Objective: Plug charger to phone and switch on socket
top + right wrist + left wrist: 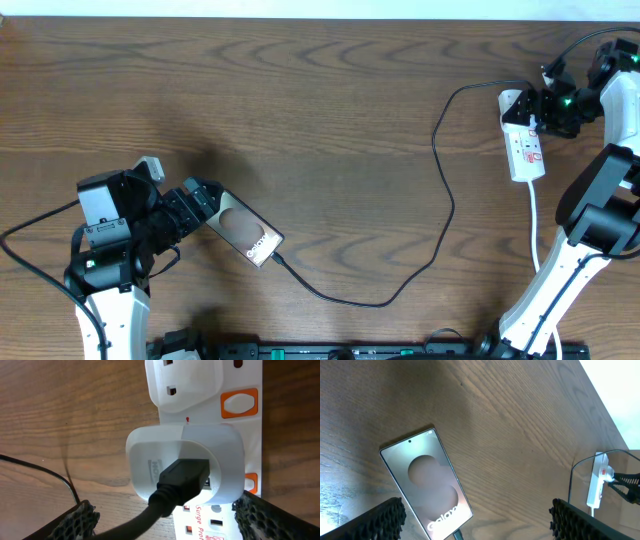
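The phone [243, 230] is lying flat on the wooden table [300, 120] at the lower left, turned diagonally, with its white "Galaxy" print facing up. The left gripper [205, 203] is hovering just beside the phone's upper end. In the left wrist view its two black fingers [375, 522] are standing wide apart, with the phone between them and neither pad touching it. The charger cable [447, 215] is sitting with its connector tip at the phone's lower short edge and looks plugged in. From there it is curving across the table up to the white plug adapter [185, 460]. This adapter is sitting in the power strip [527, 150], which is lying at the far right with its thick white cord [535, 225] running toward the near edge. The right gripper [538, 105] is hanging over the adapter end of the strip, its fingers [75, 520] spread on both sides of the adapter and not gripping it. An orange-red switch [240, 402] is showing just beside the adapter; I cannot tell its position.
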